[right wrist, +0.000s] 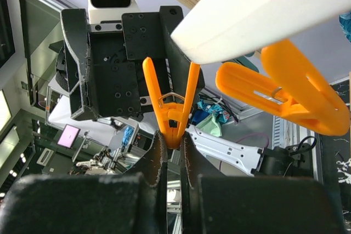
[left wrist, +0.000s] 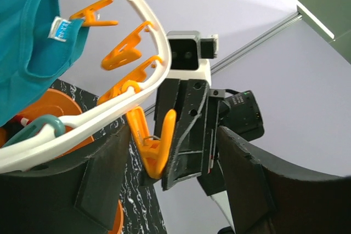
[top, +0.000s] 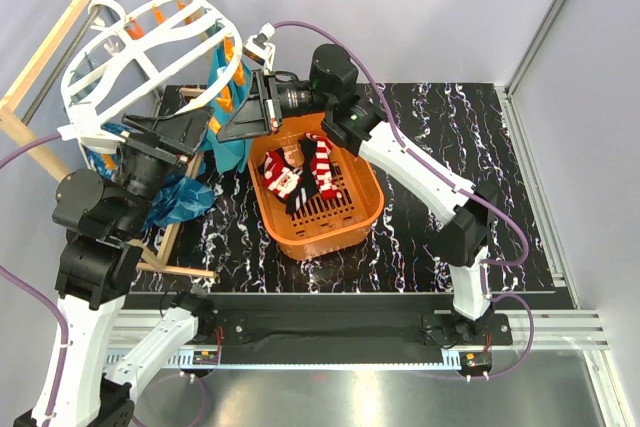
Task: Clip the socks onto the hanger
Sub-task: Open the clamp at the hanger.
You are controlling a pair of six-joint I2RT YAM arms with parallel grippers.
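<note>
The white hanger (top: 140,47) hangs at the back left, with orange pegs along its rim (left wrist: 82,119). My right gripper (right wrist: 173,143) is shut on the lower tip of one hanging orange peg (right wrist: 171,108). In the top view that gripper (top: 245,112) sits at the hanger's right side. My left gripper (left wrist: 174,135) is open wide, its jaws standing either side of the same peg (left wrist: 156,146) and the right gripper's fingers (left wrist: 186,135). It holds nothing. The red-and-white striped socks (top: 300,172) lie in the orange basket (top: 370,197), away from both grippers.
A teal cloth (top: 232,142) hangs from the hanger beside the basket, and a blue cloth (top: 185,197) lies bunched under the left arm. A wooden pole frame (top: 60,37) rises at the far left. Grey walls enclose the black marbled table (top: 450,147).
</note>
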